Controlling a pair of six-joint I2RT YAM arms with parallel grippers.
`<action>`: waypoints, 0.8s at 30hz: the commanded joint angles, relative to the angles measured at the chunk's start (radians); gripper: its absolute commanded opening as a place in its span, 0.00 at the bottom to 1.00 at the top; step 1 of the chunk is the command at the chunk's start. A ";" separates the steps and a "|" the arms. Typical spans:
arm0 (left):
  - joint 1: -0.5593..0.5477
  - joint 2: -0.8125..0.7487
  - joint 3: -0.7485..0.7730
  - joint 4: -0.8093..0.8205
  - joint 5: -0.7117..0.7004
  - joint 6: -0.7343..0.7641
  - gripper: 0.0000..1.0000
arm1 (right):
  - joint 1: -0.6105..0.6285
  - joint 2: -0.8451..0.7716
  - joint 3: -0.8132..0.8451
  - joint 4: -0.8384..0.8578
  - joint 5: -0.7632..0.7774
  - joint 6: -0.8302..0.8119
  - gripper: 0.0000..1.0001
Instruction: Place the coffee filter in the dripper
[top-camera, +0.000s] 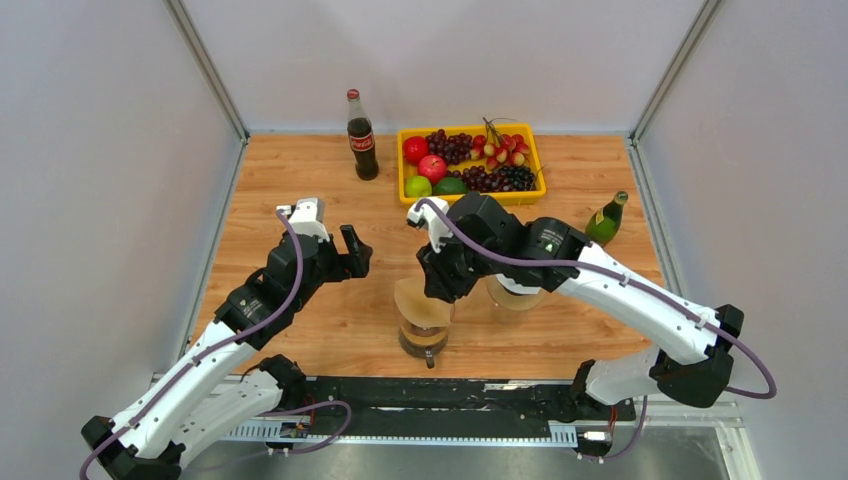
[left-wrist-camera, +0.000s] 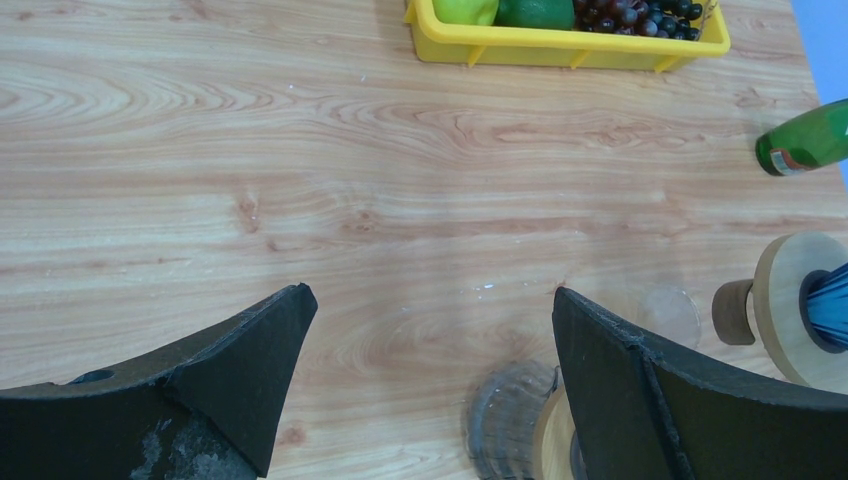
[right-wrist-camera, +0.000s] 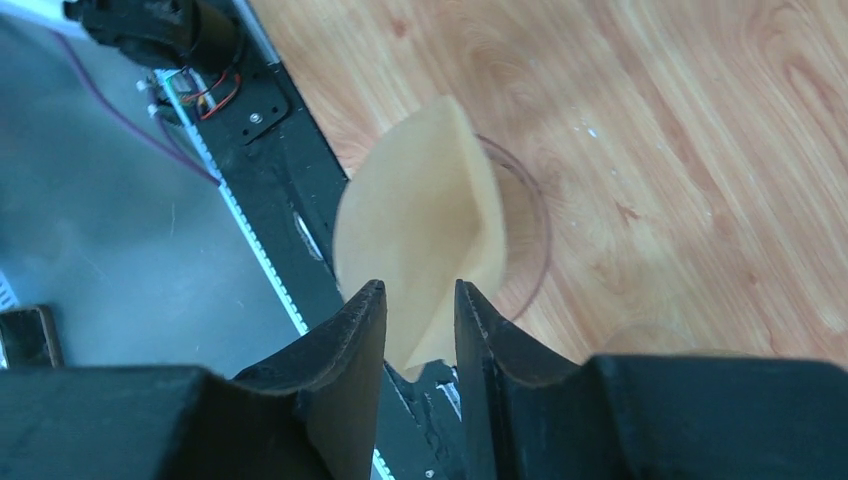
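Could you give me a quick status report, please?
Right gripper part open, not holding coffee filter. Filter in glass dripper, not seated yet. Left gripper open, holding nothing. Nothing blocking the dripper.

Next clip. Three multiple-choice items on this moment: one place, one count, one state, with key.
1. Where is the tan paper coffee filter? A crumpled on the floor; B in the clear glass dripper; C inside a box.
2. Bottles on the wooden table? A one; B two; C four.
3. The left gripper is: A open, empty; B shut on fruit; C out of view.
Key: B, paper shows in the dripper; B, dark cola bottle and green glass bottle; A, bare wood between its jaws.
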 joint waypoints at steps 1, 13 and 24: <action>0.005 -0.007 0.000 0.007 -0.007 -0.007 1.00 | 0.061 0.022 0.015 0.048 0.006 -0.028 0.32; 0.005 -0.010 -0.011 0.001 -0.012 -0.012 1.00 | 0.079 0.106 -0.053 0.025 0.106 -0.009 0.32; 0.005 -0.010 -0.022 -0.002 -0.009 -0.012 1.00 | 0.095 0.180 -0.083 0.020 0.150 0.019 0.32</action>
